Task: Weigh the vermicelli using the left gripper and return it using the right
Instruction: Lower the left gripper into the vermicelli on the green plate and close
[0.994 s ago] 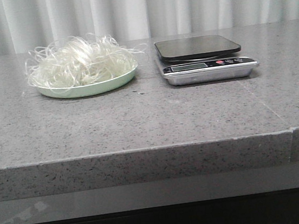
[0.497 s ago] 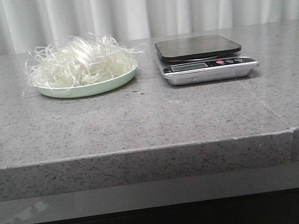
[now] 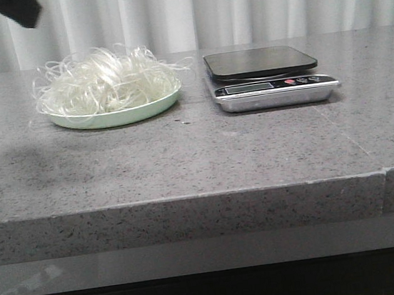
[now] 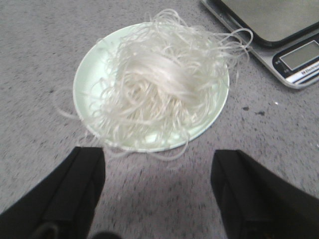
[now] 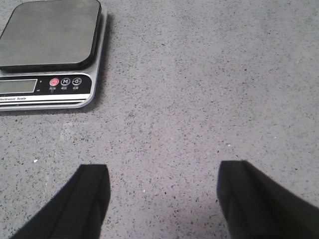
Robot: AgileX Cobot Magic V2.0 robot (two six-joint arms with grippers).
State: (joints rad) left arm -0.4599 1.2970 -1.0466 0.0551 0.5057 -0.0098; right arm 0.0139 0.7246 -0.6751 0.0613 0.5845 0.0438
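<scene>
Left pincer (image 4: pixel 157 199) hovering spread wide, gripping nothing. Bare bench (image 4: pixel 164 199) lying beneath it. Just beyond fingertips: vermicelli (image 4: pixel 159 87) sitting heaped on pale green plate (image 4: pixel 89 79), strands overhanging rim, no clear long axis. Scale (image 4: pixel 279 35) sitting farther off, beside plate. Right pincer (image 5: pixel 162 204) hanging spread, holding nothing, over open bench, scale ahead.
</scene>
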